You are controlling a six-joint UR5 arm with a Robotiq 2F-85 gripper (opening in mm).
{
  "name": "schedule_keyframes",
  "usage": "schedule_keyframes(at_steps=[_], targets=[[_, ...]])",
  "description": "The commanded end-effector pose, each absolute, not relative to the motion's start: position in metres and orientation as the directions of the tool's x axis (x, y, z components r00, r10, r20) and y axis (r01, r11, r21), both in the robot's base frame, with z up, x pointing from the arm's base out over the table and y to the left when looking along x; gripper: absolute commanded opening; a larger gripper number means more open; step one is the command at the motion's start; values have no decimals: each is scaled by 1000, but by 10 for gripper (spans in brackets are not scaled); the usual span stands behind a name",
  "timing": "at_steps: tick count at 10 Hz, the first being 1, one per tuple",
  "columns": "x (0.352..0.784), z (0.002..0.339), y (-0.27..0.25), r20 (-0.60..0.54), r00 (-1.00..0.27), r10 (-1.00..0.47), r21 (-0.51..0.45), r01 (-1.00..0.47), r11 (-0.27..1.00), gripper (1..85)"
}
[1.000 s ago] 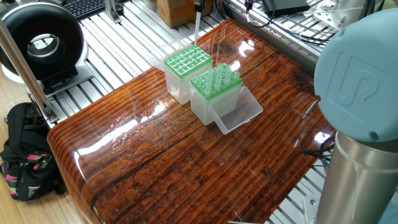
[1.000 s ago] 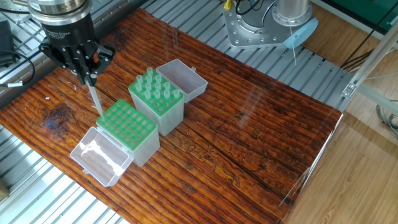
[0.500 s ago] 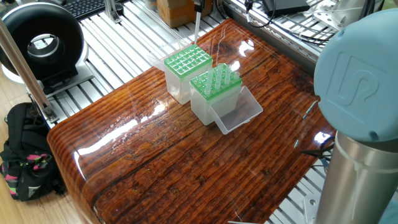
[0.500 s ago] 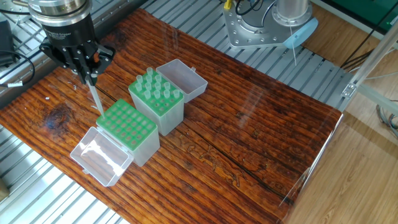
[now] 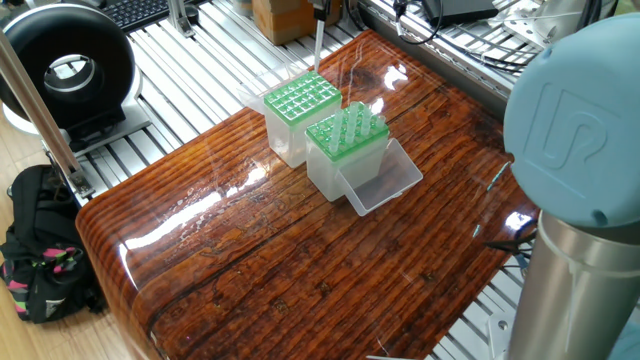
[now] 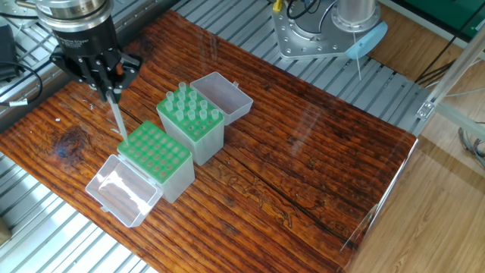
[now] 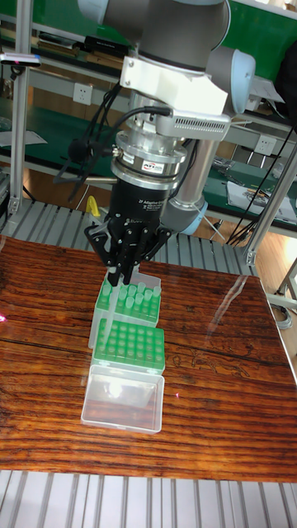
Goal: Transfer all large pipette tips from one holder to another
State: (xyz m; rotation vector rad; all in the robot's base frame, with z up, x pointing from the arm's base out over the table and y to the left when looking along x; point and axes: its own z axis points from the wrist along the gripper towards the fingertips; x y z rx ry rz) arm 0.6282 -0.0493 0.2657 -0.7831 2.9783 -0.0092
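My gripper (image 6: 111,91) is shut on one large pipette tip (image 6: 118,120), a translucent cone hanging point down. Its point hovers just above the far edge of the holder with the empty green grid (image 6: 155,153). Beside that holder stands the second holder (image 6: 192,115), with several tips upright in its green top. In one fixed view the held pipette tip (image 5: 318,45) hangs over the empty-grid holder (image 5: 301,98), with the tip-filled holder (image 5: 346,131) nearer. The tall fixed view shows the gripper (image 7: 124,268) above both holders.
Each holder has a clear lid lying open beside it, one (image 6: 122,189) near the table's edge and the other (image 6: 222,94) toward the arm's base (image 6: 326,34). The arm's blue-grey shoulder (image 5: 575,130) fills the right of one fixed view. A black bag (image 5: 40,250) lies off the table.
The gripper with the held tip has shifted very slightly. Both holders and their lids stay where they were.
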Motion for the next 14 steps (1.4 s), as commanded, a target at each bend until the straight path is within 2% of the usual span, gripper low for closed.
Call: schedule_keyframes(at_steps=[1,2,6,11,12,14], targets=[[624,267,-45,-55,-859,-508,3,-509,861,317],[624,267,-45,-51,-858,-511,-1,-512,859,347],[618,272,-39,-42,-874,-484,6,-484,875,347],[556,250,21,-28,-911,-412,48,-413,909,323],[538,245,37,-12,-916,-402,82,-401,912,320],[513,228,48,7,-921,-390,75,-389,918,297]])
